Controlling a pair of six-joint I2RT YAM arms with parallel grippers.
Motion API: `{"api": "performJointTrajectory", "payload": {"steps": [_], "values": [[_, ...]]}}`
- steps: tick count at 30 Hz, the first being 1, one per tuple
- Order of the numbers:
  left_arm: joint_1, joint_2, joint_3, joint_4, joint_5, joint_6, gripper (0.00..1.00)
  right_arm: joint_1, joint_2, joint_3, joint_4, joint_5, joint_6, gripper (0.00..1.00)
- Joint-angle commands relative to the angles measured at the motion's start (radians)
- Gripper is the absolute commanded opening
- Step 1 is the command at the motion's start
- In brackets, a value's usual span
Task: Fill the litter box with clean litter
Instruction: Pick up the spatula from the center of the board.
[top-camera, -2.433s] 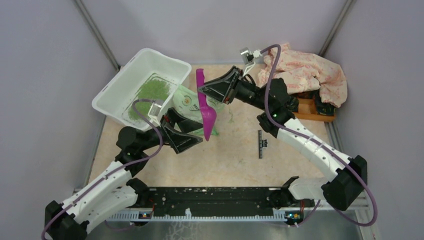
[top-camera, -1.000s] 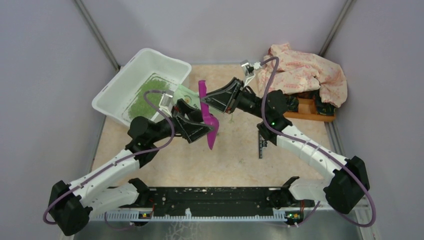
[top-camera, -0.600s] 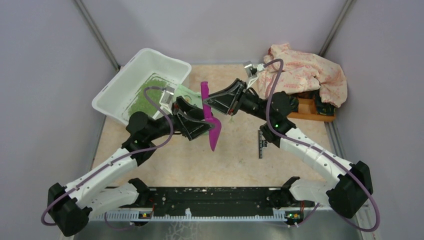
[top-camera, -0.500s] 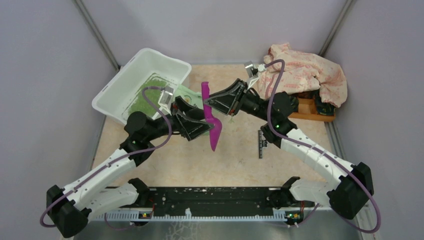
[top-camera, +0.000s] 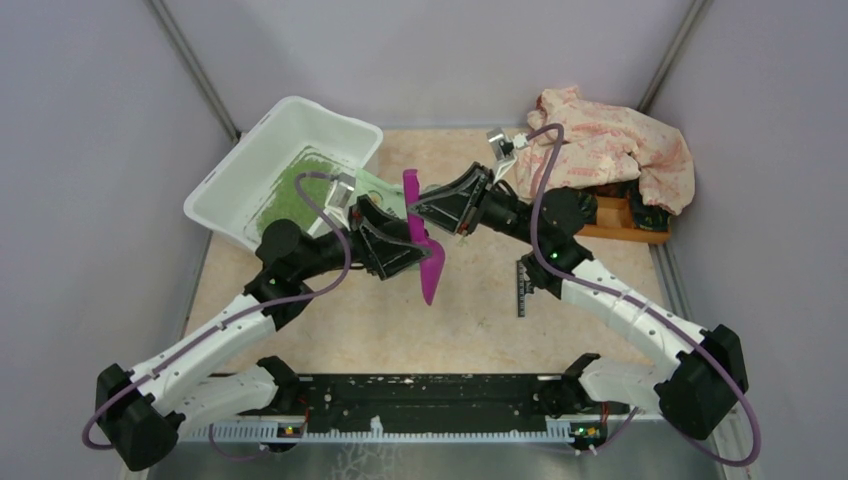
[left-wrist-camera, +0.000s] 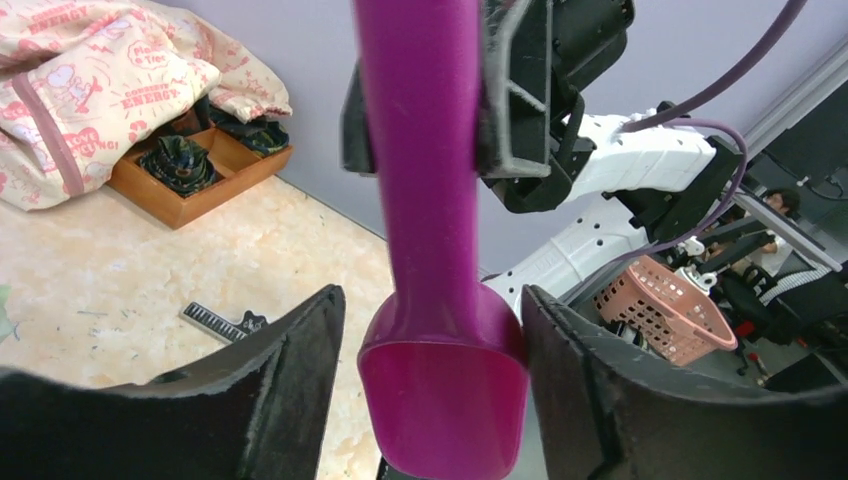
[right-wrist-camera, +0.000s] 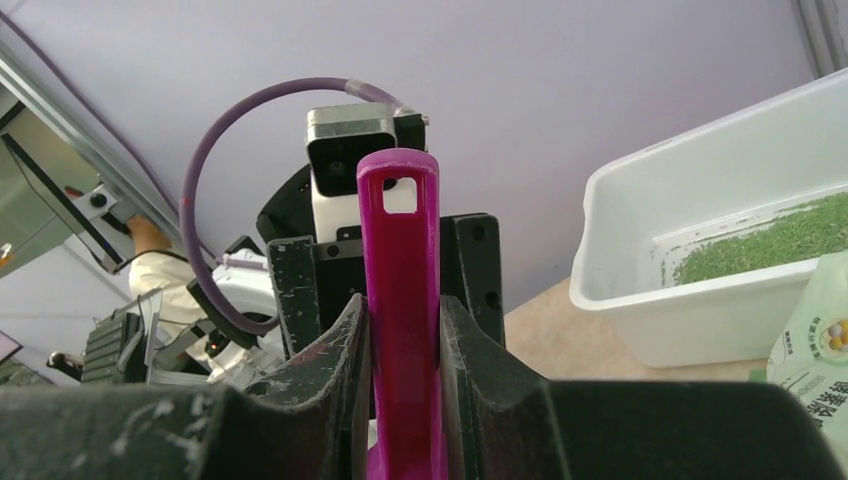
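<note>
While left gripper (left-wrist-camera: 430, 310) closes in: jaws spread astride purple scoop (left-wrist-camera: 420, 180)
Right gripper (right-wrist-camera: 405, 310): pinching handle; handover pending
Litter box (top-camera: 310, 125): clean litter (top-camera: 290, 190) sparse

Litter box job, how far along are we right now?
Done: a patch of clean litter lies in the litter box, covering part of the floor. In hand: the right gripper clamps the purple scoop by its handle while the left gripper, open, flanks its bowl. To do: probably scoop more from the bag into the box.
</note>
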Motion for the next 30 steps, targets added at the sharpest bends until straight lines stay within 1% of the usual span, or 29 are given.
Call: {"api": "performJointTrajectory", "payload": {"steps": [1,3,4,7,9,10,14,16,21,23,25,26,27,28,30], "values": [[-0.006,0.006,0.042,0.027,0.007,0.022,0.63,-0.006,-0.054,-0.004,0.053,-0.007,0.004,0.0],[-0.006,0.005,0.046,0.016,-0.003,0.03,0.58,-0.006,-0.062,-0.011,0.054,-0.009,0.005,0.0],[-0.006,0.003,0.048,0.012,-0.011,0.032,0.57,-0.005,-0.064,-0.017,0.056,-0.014,0.007,0.0],[-0.005,0.001,0.061,0.0,-0.023,0.039,0.63,-0.006,-0.083,-0.045,0.065,-0.017,0.016,0.0],[-0.006,0.006,0.073,-0.006,-0.021,0.045,0.62,-0.006,-0.096,-0.067,0.067,-0.016,0.017,0.0],[-0.005,0.01,0.077,-0.007,-0.019,0.047,0.59,-0.006,-0.103,-0.077,0.069,-0.015,0.018,0.0],[-0.006,0.033,0.084,0.007,0.008,0.046,0.36,-0.005,-0.123,-0.108,0.069,-0.01,0.02,0.0],[-0.006,0.046,0.085,0.009,0.028,0.037,0.27,-0.006,-0.131,-0.113,0.065,-0.007,0.019,0.0],[-0.007,0.051,0.089,-0.015,0.048,0.035,0.24,-0.005,-0.139,-0.104,0.048,-0.005,0.01,0.0],[-0.006,0.048,0.113,-0.08,0.046,0.059,0.23,-0.008,-0.143,-0.073,-0.037,-0.01,-0.029,0.16],[-0.006,0.046,0.161,-0.195,0.051,0.097,0.23,-0.007,-0.156,-0.011,-0.188,-0.011,-0.115,0.24],[-0.006,0.046,0.188,-0.259,0.045,0.117,0.23,-0.008,-0.161,0.027,-0.284,-0.014,-0.164,0.33],[-0.006,0.047,0.217,-0.327,0.041,0.138,0.23,-0.012,-0.164,0.076,-0.392,-0.017,-0.224,0.39],[-0.007,0.051,0.244,-0.409,0.049,0.16,0.23,-0.018,-0.165,0.128,-0.519,-0.021,-0.29,0.45],[-0.006,0.058,0.287,-0.514,0.072,0.189,0.24,-0.025,-0.162,0.277,-0.794,-0.012,-0.441,0.57]]}}
